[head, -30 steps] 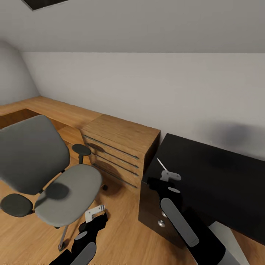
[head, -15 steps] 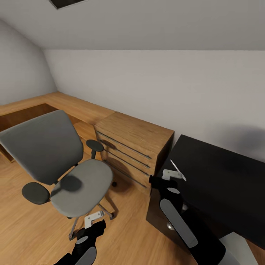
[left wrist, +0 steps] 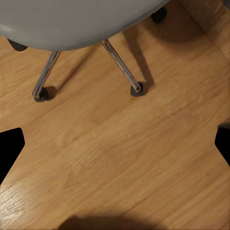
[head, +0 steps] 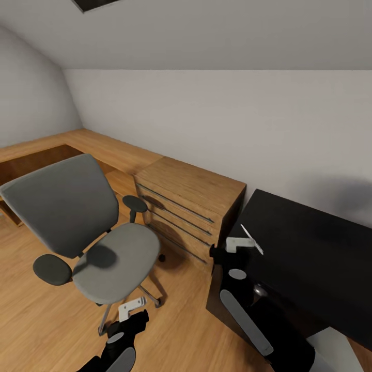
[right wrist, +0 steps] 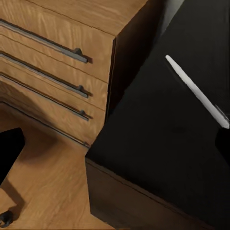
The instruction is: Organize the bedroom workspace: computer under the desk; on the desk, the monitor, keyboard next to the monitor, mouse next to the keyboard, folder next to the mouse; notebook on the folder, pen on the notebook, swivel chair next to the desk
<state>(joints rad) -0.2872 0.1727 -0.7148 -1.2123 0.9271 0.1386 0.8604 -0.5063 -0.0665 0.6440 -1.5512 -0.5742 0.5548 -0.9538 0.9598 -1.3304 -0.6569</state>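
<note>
A wooden plank floor (head: 46,315) runs under a plain white wall (head: 222,129) and a sloped ceiling, with a long wooden counter (head: 98,147) following the wall into the far left corner. A wooden chest (head: 188,204) with long bar handles stands against the wall, and just to its right, side by side with it, is the black desk (head: 310,248), whose top is bare where it shows but for a slim white pen. The swivel chair (head: 85,227) stands on the floor left of the chest, apart from the desk, its grey seat bare and its back turned towards the left corner; the left wrist view looks down on its chrome legs and castors (left wrist: 136,88) on the planks. The left gripper (head: 133,306) hangs low over the floor just in front of the chair's base, its dark fingertips (left wrist: 9,148) set wide apart at the edges of its wrist view. The right arm reaches forward so that the right gripper (head: 243,243) sits over the desk's near left corner, wide open and empty, with the slim white pen (head: 251,239) lying on the black top; the right wrist view shows the pen (right wrist: 194,88) lying across the dark surface beside the chest's drawers.
</note>
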